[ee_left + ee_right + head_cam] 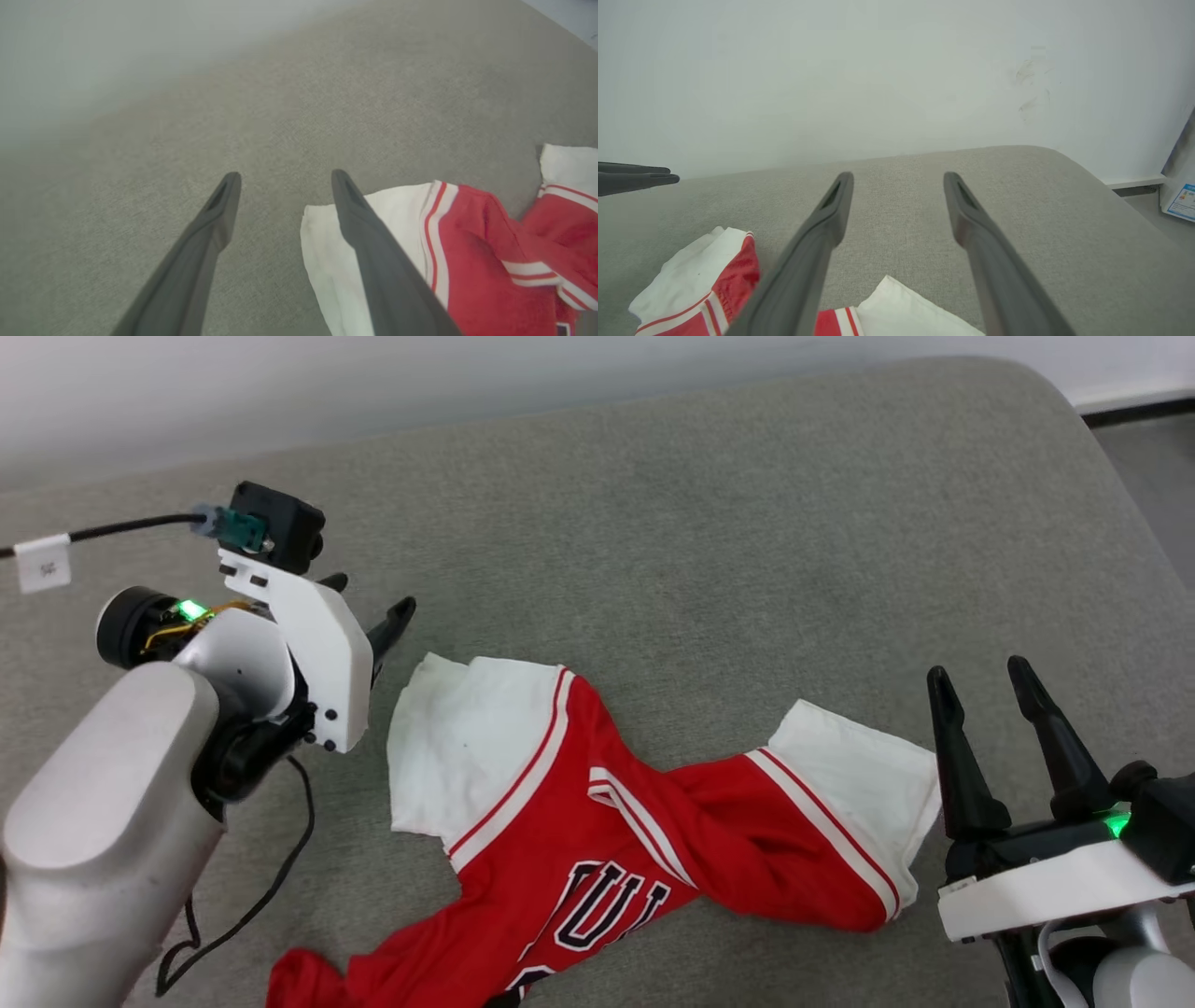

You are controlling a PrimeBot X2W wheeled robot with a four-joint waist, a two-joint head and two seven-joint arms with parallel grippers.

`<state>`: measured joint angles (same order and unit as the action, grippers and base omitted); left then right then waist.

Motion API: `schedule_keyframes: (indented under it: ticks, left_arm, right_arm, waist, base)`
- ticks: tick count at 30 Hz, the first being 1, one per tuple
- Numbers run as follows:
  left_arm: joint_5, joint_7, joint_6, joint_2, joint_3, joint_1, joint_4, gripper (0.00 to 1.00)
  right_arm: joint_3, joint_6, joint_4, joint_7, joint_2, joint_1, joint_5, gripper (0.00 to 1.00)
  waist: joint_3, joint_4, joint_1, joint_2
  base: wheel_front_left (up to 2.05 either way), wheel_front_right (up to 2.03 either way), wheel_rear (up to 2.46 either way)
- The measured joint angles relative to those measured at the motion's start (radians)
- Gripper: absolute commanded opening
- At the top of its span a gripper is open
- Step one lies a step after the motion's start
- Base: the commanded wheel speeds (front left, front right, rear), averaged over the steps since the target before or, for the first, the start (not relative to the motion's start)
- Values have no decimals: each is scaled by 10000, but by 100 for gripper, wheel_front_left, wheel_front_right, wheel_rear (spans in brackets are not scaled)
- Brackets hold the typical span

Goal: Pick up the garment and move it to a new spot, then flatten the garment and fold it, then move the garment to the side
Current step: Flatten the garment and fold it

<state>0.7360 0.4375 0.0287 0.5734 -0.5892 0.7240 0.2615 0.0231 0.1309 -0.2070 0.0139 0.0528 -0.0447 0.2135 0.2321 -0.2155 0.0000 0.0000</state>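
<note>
The garment (653, 821) lies crumpled and twisted at its middle on the near part of a grey padded surface (747, 523). One white sleeve is spread to the left and the other to the right. Black letters with white outlines show near its near edge. Just beside the left sleeve, on its far-left side, is the left tool (372, 595). Its fingers are apart with nothing between them. From the left wrist, one finger (373, 252) crosses the sleeve, but whether it touches cannot be told. The right tool (978, 672) is just right of the right sleeve, fingers spread and empty. A black cable (261, 887) trails at near left.
</note>
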Motion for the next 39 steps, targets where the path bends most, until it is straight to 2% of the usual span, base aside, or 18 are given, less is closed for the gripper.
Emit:
schedule_keyframes:
  ticks: [6, 16, 17, 18, 19, 21, 24, 27, 31, 35, 39]
  left_arm:
    - [610, 2251, 608, 257, -627, 596, 894, 100]
    - [1053, 3797, 857, 274, -1237, 956, 1827, 100]
    - [1095, 3856, 861, 230, -1258, 1001, 1923, 96]
    - [1198, 3885, 861, 169, -1262, 1005, 2027, 18]
    - [1264, 3962, 861, 130, -1302, 1021, 2105, 0]
    - [1342, 3933, 871, 13, -1325, 1027, 2238, 0]
    - [1248, 3352, 936, -213, -1471, 909, 2401, 0]
    - [821, 2251, 932, -322, -1501, 779, 2497, 0]
    - [552, 1003, 696, -593, -1375, 643, 2523, 0]
    - [401, 94, 408, -652, -1156, 532, 2205, 0]
    - [320, -322, 236, -654, -1127, 281, 1576, 0]
  right_arm:
    - [109, 0, 447, 422, -4, -214, 405, 100]
    - [242, 0, 920, 754, -6, -406, 656, 100]
    - [242, 0, 957, 773, -6, -419, 675, 100]
    - [240, 0, 982, 786, -6, -428, 673, 100]
    - [230, 0, 1007, 786, -6, -429, 673, 100]
    - [157, 0, 1041, 782, -6, -430, 675, 100]
    - [17, 0, 1074, 658, -8, -430, 679, 100]
    - [-130, 0, 1198, 372, -8, -432, 782, 100]
    - [-533, 0, 1639, -491, -12, -480, 982, 100]
    - [-1177, 2, 2416, -1954, 247, -571, 1243, 100]
    - [-1638, 0, 3118, -3835, 616, -586, 1304, 100]
  waist:
    - [775, -696, 0, 0]
    - [1298, -1261, 0, 0]
    - [1304, -1284, 0, 0]
    - [1294, -1294, -1, 0]
    - [1278, -1294, 0, 0]
    - [1219, -1258, 0, 0]
    - [1084, -1155, 0, 0]
    - [890, -1003, 0, 0]
    - [578, -707, 0, 0]
    - [261, -333, 1, 0]
    - [30, 89, 0, 0]
  base:
    - [0, 0, 0]
    - [0, 0, 0]
    - [0, 0, 0]
    - [0, 0, 0]
    - [0, 0, 0]
    - [0, 0, 0]
    - [0, 0, 0]
    - [0, 0, 0]
    - [0, 0, 0]
    - [0, 0, 0]
    - [0, 0, 0]
